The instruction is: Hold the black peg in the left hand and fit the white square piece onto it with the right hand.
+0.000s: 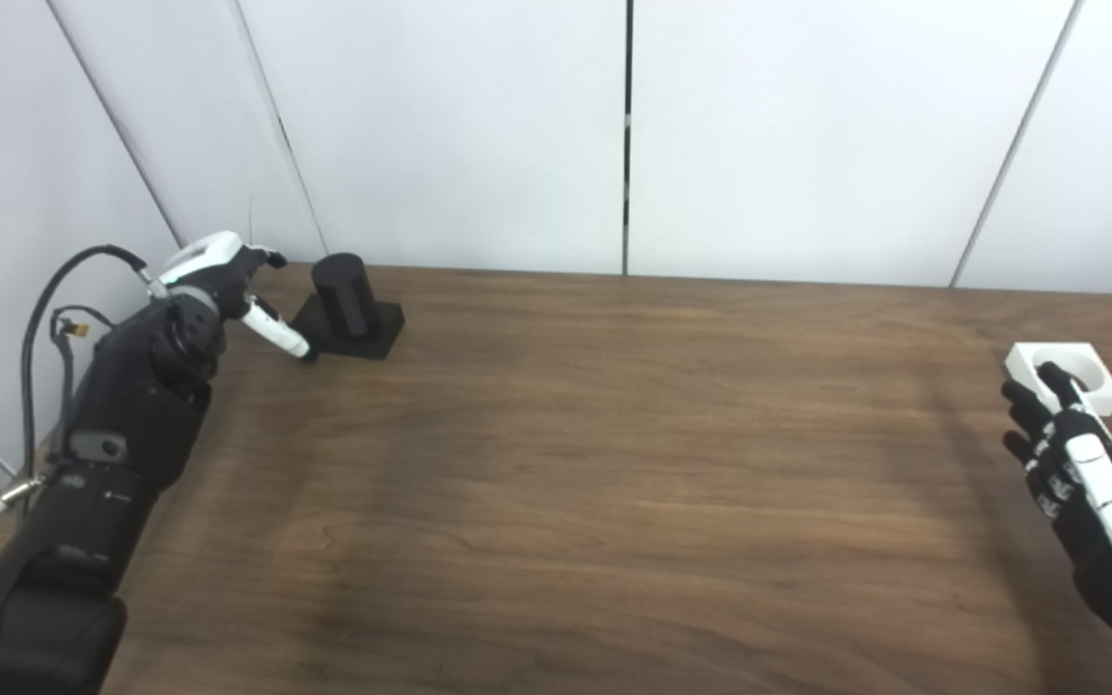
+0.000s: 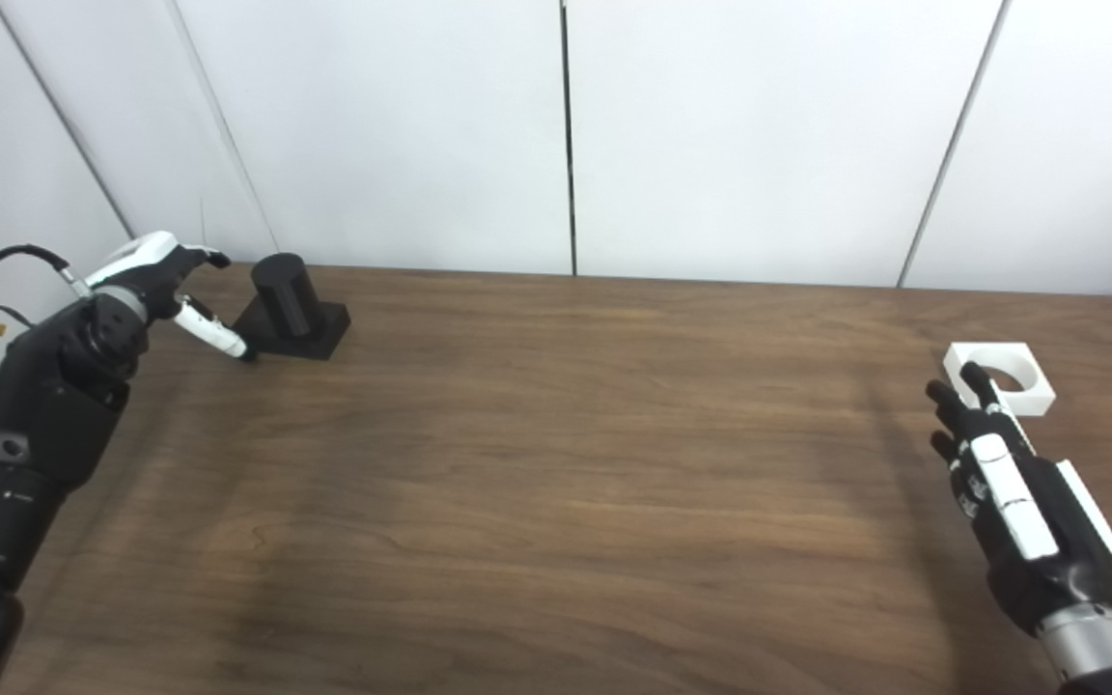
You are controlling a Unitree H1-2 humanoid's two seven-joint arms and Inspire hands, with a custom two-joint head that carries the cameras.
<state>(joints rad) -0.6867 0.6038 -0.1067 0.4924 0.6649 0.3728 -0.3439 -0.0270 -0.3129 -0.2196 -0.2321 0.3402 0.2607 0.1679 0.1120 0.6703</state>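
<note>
Matte black peg (image 1: 344, 299) beside spread-fingered left hand (image 1: 228, 285), holed white square piece (image 2: 1000, 376) under loose, unclenched right hand (image 2: 1010, 483), wide bare wood-grain table (image 1: 566, 463) between.

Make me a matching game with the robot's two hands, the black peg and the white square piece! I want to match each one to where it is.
Things:
1. black peg
2. white square piece
3. left hand
4. right hand

Places:
A. open, reaching up to the near edge of the white piece
B. lying flat on the table at the far right
C. open, beside the black base with one fingertip at its corner
D. standing upright on its square base at the far left

Pairs: 1-D, 2-B, 3-C, 4-A
</note>
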